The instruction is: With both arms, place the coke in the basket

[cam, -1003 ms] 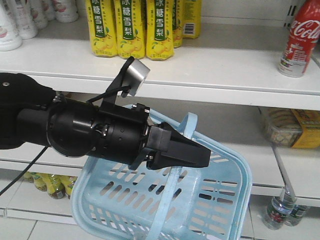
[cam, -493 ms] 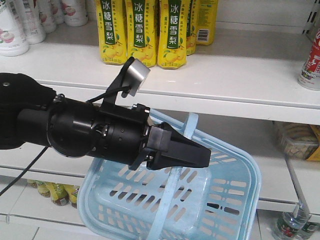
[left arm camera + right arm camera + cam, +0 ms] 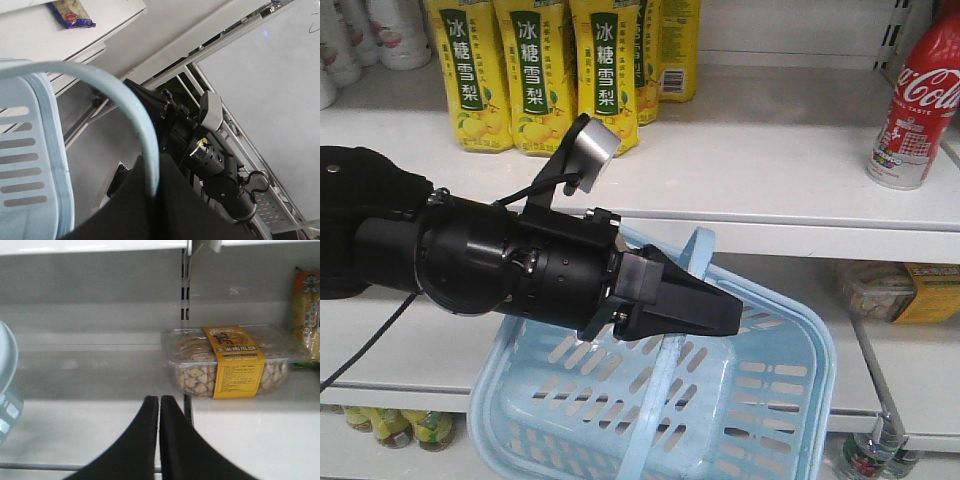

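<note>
Left gripper [image 3: 725, 318] pinched the basket [image 3: 823, 345] by its handle [image 3: 698, 250]; right gripper [image 3: 159, 407] sat pressed together, empty. Right needed to open wide, then take the coke [image 3: 915, 100] mid-label off the shelf [image 3: 770, 190].

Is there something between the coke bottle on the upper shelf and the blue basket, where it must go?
Partly. The coke stands on the upper shelf; the basket hangs lower, in front. The left gripper and a handle cross the opening's left part; the right part looks free.
</note>
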Motion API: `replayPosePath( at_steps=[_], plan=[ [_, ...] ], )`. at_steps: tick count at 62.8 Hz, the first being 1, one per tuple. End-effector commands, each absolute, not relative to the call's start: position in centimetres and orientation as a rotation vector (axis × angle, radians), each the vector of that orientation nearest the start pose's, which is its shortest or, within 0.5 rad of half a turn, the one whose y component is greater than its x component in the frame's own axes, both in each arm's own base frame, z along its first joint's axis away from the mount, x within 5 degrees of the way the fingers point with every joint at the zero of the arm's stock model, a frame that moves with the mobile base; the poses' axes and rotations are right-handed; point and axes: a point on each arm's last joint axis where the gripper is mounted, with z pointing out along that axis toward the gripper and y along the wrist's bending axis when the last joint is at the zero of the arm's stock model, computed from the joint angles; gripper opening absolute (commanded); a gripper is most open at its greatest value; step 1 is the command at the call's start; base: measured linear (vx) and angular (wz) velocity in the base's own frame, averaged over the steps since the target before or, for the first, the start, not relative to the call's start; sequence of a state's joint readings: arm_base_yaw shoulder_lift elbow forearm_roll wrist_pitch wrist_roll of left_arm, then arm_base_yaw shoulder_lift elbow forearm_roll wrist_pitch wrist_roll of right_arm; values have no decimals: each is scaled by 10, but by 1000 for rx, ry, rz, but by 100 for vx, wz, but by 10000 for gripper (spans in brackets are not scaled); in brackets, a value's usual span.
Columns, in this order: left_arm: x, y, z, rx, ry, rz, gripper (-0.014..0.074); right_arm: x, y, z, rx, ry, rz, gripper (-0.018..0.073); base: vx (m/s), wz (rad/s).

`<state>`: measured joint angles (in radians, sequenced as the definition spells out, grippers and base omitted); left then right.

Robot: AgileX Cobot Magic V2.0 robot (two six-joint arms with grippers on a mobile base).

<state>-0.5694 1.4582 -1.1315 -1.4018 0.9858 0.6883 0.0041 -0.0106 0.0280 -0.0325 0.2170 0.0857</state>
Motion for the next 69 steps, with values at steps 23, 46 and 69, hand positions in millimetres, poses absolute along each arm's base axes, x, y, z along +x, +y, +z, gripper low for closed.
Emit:
replayPosePath(
  at_steps=[23,46,69],
  plan=[
    [204,-222,371,648,2052,-1747,-6,56,-1,189,38,1642,26,-5,5,-15],
    [204,-222,371,648,2052,-1747,-6,56,-1,189,38,1642,26,-5,1,-4],
    [204,-222,371,648,2052,-1747,-6,56,0,200,211,1510,226,-5,0,0]
  ],
)
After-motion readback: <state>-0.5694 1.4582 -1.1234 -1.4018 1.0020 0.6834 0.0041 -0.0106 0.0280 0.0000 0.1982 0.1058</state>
